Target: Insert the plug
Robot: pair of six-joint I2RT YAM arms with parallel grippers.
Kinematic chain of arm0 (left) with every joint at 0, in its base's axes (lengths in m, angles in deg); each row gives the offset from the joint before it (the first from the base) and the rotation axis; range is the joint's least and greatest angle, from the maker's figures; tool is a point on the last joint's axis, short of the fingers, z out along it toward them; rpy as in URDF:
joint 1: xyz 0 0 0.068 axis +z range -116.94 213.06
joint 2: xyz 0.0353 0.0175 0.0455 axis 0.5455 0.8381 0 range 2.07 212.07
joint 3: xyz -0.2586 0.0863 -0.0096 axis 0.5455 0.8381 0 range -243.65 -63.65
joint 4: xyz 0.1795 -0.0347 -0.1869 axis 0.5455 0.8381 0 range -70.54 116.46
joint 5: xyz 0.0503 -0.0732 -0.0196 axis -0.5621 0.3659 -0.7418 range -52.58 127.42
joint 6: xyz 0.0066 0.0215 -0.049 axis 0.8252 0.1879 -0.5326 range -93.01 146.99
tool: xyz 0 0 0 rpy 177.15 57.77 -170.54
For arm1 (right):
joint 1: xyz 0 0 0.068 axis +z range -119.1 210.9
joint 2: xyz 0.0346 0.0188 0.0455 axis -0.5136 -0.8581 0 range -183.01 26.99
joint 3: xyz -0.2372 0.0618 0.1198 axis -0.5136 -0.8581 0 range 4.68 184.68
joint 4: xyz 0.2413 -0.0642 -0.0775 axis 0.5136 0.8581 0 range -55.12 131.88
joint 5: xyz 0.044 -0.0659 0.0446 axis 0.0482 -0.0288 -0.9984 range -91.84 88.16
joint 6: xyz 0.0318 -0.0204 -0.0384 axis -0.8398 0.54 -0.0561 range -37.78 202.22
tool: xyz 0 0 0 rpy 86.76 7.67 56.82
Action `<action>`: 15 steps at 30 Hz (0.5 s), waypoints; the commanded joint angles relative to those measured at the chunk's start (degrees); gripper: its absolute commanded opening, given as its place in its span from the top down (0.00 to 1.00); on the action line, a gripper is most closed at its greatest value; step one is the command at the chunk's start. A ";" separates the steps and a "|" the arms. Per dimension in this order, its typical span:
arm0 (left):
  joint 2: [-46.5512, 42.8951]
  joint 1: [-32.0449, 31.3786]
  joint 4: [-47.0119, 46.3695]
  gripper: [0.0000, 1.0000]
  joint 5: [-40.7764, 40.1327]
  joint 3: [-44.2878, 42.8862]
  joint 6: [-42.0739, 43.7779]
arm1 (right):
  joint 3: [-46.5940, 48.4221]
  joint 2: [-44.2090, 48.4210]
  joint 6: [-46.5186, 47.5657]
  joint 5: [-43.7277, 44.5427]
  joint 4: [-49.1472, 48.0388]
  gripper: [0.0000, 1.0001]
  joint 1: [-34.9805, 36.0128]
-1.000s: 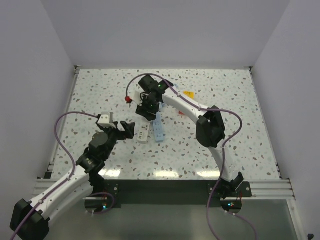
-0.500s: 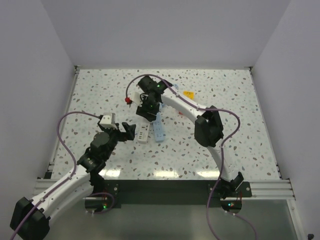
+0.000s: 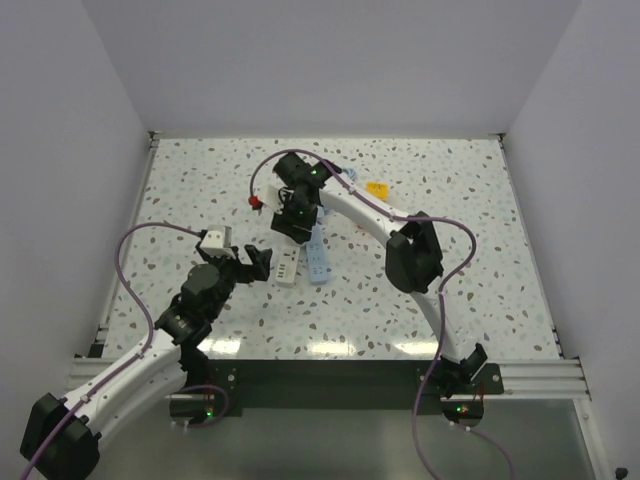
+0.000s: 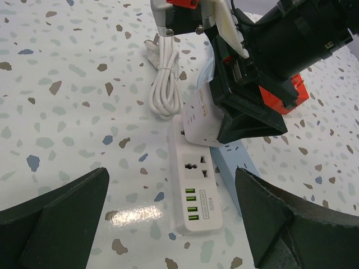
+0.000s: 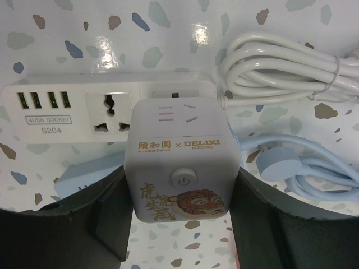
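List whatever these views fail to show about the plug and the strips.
Pins of the cube plug: right wrist view, hidden under its own body; whether they sit in a socket cannot be told.
Far end of the white power strip: left wrist view, covered by the right gripper and the cube plug.
Part of the blue power strip: under the cube plug, both wrist views.
Top view: both strips too small for fine detail.

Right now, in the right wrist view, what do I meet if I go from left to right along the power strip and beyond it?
Row of four green USB ports → universal socket, both on the white plastic power strip → white cube-shaped adapter with a tiger drawing → bundled white cable.
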 commanded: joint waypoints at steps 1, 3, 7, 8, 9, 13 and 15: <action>-0.45 0.39 -2.23 0.00 0.49 0.31 1.18 | 3.82 -1.34 1.32 1.80 1.63 1.00 1.30; -0.54 0.39 -2.32 0.00 0.84 0.48 1.18 | 5.93 -3.09 1.67 2.24 2.77 1.00 1.91; -1.07 0.39 -2.41 0.00 1.11 0.57 1.10 | 9.36 -5.73 2.02 2.59 4.26 1.00 2.44; -0.98 0.39 -2.41 0.00 1.28 0.66 1.01 | 9.89 -6.00 2.11 2.60 4.35 1.00 2.36; -1.15 0.39 -2.49 0.00 1.46 0.75 1.01 | 9.89 -6.17 2.20 2.60 4.35 1.00 2.44; -0.81 0.39 -3.63 0.00 2.69 1.27 0.83 | 10.33 -7.05 2.64 2.51 3.91 1.00 2.53; 0.07 0.39 -4.86 0.00 3.74 1.89 0.48 | 11.30 -7.93 2.90 2.16 3.91 1.00 2.62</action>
